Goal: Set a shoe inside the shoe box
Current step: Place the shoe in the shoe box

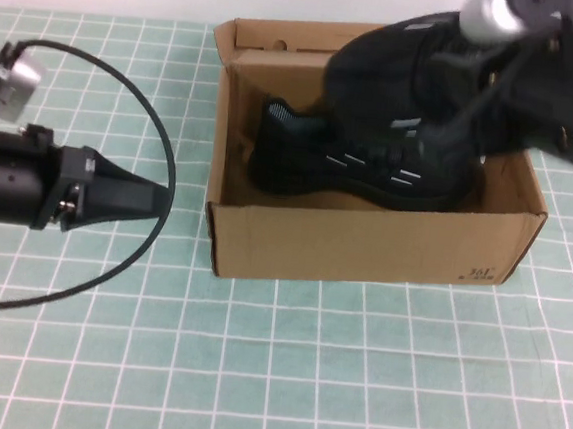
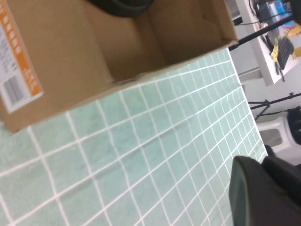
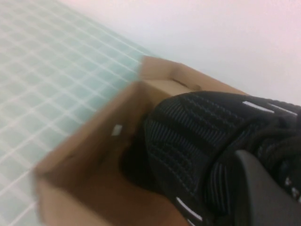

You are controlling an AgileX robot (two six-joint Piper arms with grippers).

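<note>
The brown cardboard shoe box [image 1: 364, 246] stands open at the table's middle. One black sneaker with white dashes [image 1: 356, 168] lies inside it. My right gripper [image 1: 474, 102] comes in from the far right and is shut on a second, identical shoe [image 1: 405, 59], held tilted just above the box's far right part. In the right wrist view that shoe [image 3: 197, 129] fills the space in front of the finger [image 3: 263, 188], over the box [image 3: 89, 160]. My left gripper [image 1: 152, 200] is shut and empty, left of the box.
The box's flap lid [image 1: 282, 35] stands up along its far side. The left arm's black cable [image 1: 162, 143] loops over the green grid mat [image 1: 273, 374]. The left wrist view shows the box's labelled end [image 2: 56, 56].
</note>
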